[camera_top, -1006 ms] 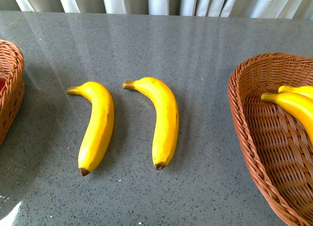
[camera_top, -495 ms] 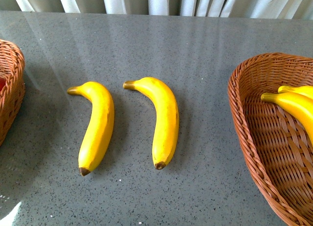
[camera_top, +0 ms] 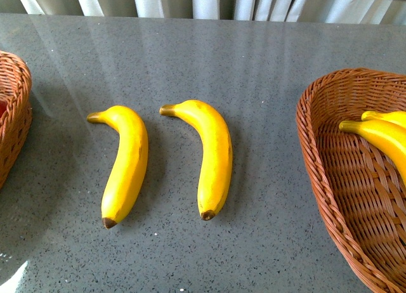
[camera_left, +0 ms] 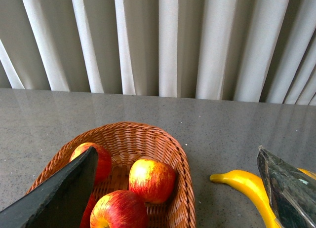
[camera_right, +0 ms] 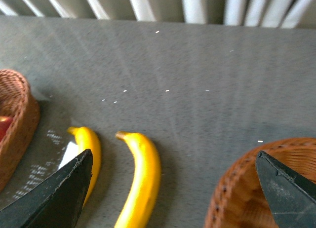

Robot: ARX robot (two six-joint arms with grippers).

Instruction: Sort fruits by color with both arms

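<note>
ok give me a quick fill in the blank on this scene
1. Loose on the table lie ____ bananas.
2. The left basket holds red ____.
3. The fruit in the right basket is coloured ____.
4. The left fingers and right fingers stand ____.
Missing: two; apples; yellow; open.

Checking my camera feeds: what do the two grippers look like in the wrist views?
Left gripper: two dark, pointed wedge fingers, one matte black, the other glossy grey-green. Right gripper: matching black wedge fingers. No cables or markings show.
</note>
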